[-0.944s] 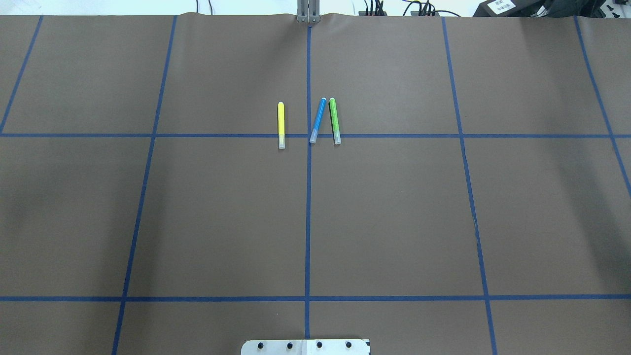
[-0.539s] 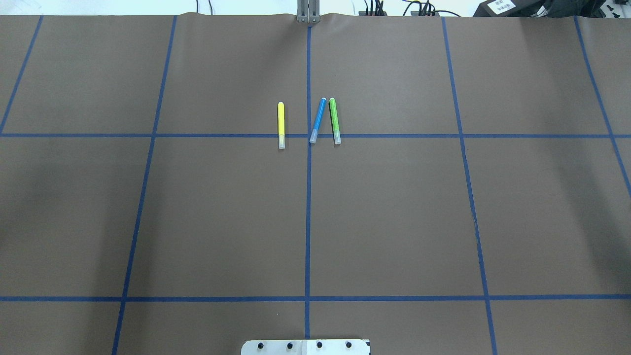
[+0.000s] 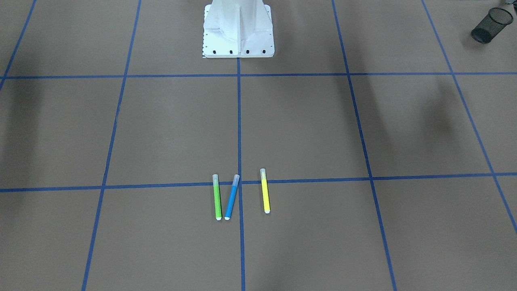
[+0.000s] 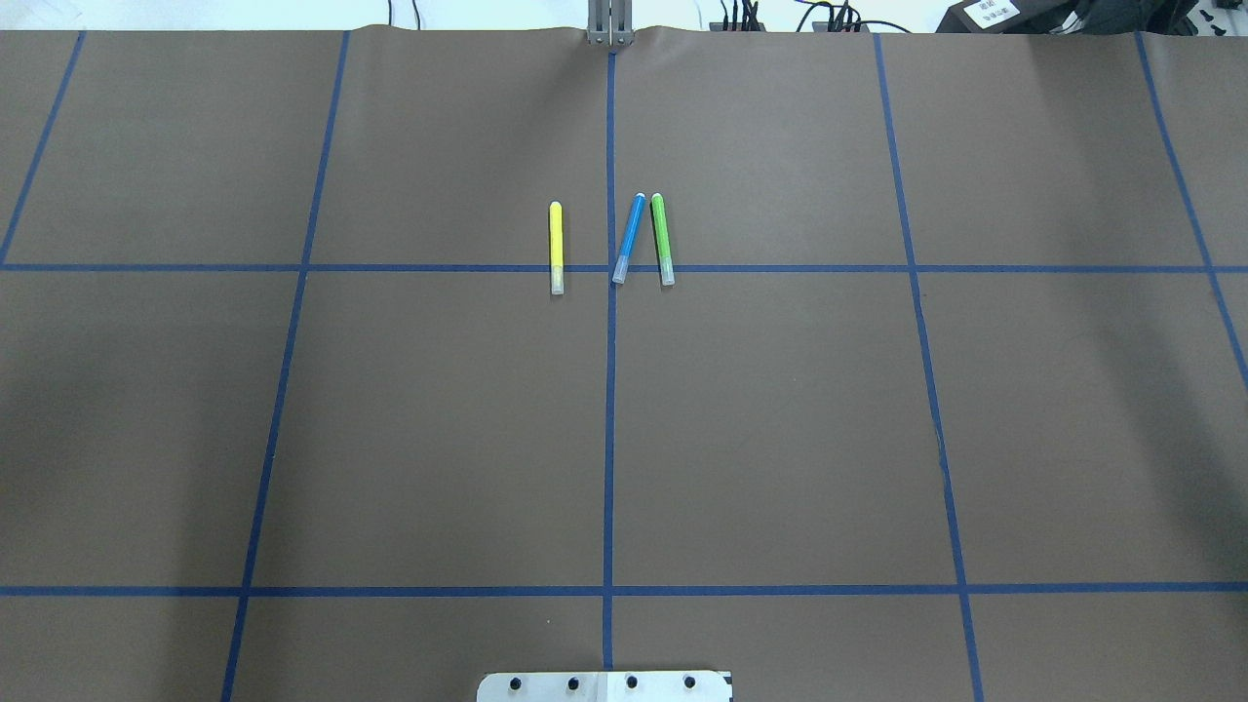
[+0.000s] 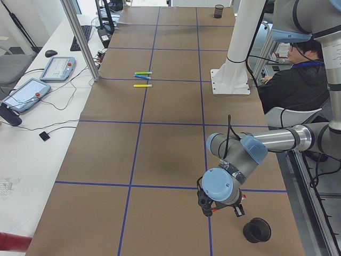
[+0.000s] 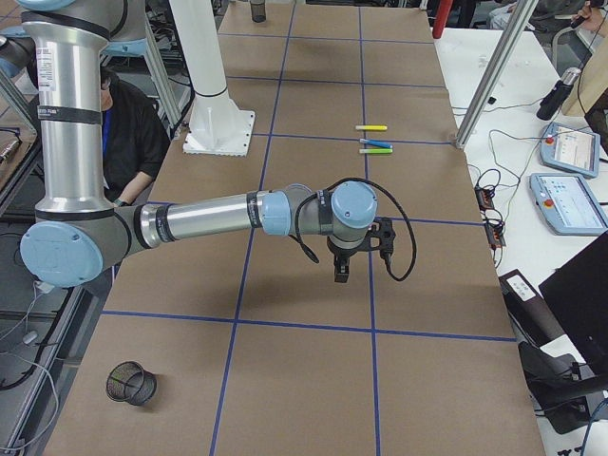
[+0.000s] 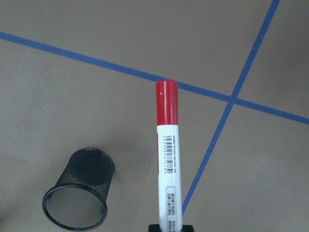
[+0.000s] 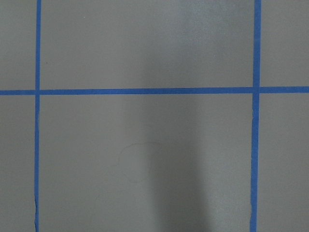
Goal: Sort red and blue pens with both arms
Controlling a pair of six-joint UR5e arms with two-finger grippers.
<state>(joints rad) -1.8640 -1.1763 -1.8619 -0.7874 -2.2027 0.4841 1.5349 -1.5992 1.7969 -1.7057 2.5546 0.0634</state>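
Observation:
The red pen [image 7: 167, 159], white-barrelled with a red cap, stands out from the bottom of the left wrist view, and my left gripper [image 7: 169, 227] is shut on its lower end. In the exterior left view that gripper [image 5: 219, 209] hangs over the table's near end, beside a black mesh cup [image 5: 257, 229]. The blue pen [image 4: 629, 239] lies at mid-table across a tape line. My right gripper [image 6: 356, 261] hovers above bare paper short of the pens; it is open.
A green marker [image 4: 662, 239] lies right beside the blue pen and a yellow marker [image 4: 556, 249] to its left. A second mesh cup [image 6: 131, 382] stands at the right end. The white pedestal [image 3: 238, 28] is at the robot's side. A person [image 5: 298, 80] sits behind it.

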